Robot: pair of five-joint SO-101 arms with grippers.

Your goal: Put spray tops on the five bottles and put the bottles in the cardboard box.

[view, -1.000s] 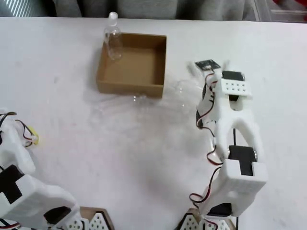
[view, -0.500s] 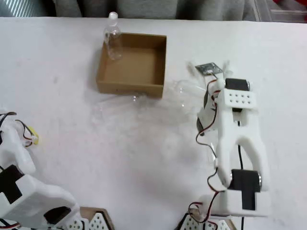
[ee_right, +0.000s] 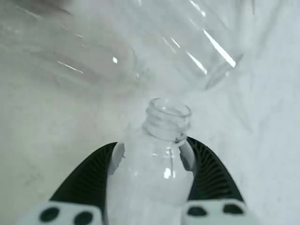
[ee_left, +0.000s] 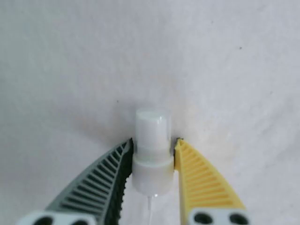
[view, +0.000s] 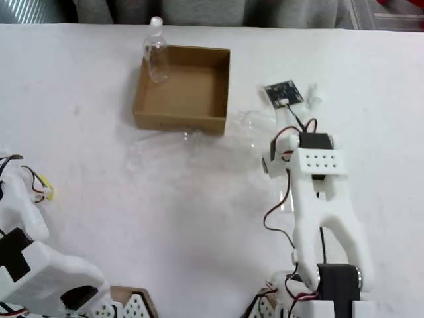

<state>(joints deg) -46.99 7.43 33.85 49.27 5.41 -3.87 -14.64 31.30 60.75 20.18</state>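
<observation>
Right hand clamps bottle; left hand, spray top.

You lose the dip tube of the spray top at the frame's edge, likewise the base of the bottle.

Robotics lab bench, white table, bare-wired arm, exposed circuit board

Bottles lie just before the cardboard box.
</observation>
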